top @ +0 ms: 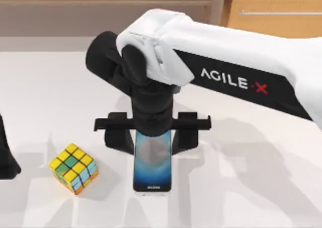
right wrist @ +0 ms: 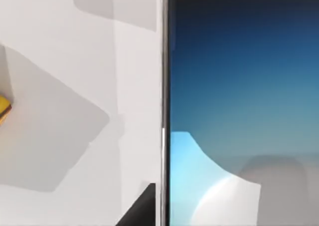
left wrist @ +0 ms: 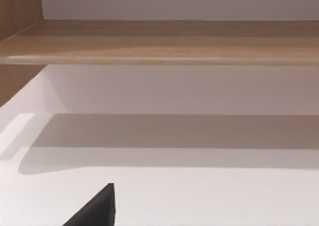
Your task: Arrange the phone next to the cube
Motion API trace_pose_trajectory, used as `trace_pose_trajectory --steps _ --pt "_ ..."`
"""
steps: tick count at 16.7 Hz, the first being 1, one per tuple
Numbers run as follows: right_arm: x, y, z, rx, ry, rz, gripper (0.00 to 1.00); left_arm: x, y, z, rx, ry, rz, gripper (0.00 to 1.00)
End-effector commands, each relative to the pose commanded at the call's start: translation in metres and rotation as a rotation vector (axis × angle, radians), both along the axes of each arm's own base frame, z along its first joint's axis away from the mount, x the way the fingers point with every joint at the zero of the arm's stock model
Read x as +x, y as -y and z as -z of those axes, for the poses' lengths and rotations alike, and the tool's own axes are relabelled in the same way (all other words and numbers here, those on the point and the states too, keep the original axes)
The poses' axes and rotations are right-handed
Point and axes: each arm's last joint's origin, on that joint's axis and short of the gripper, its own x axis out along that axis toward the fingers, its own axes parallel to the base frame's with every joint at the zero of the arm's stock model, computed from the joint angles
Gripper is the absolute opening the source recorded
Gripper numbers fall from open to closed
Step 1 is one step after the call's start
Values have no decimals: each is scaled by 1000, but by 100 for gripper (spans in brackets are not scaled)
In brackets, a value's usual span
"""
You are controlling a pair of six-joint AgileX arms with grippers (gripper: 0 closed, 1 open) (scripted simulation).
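Right gripper (top: 153, 137) hanging over the smartphone's (top: 152, 168) far end, jaws spread wide either side, puzzle cube (top: 73, 168) sitting nearby to its left, left arm (top: 7, 152) parking at table's (top: 251, 187) left edge, its jaw state impossible to tell.

Setting: rendered simulation, indoor tabletop workstation, lab-like. Evidence: plain white table (top: 261, 187); wooden shelf (left wrist: 164, 41) and wood panelling (top: 271, 9) behind; pale wall; branded AgileX arm (top: 236, 67) overhead.

The phone (top: 152, 160) has a glossy glass-like screen and thin metallic edge (it catches reflections). The cube (top: 73, 168) looks like smooth plastic. The table (top: 251, 187) is matt white; the shelf (left wrist: 159, 41) is satin wood.
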Motion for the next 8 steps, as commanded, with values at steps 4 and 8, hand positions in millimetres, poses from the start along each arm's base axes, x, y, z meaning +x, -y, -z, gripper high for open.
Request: trace_pose_trajectory --steps 4,8 --pt "1 1 -1 3 1 5 0 0 0 0 0 0 0 100" --pt "1 1 -2 13 9 4 0 0 0 0 0 0 0 100"
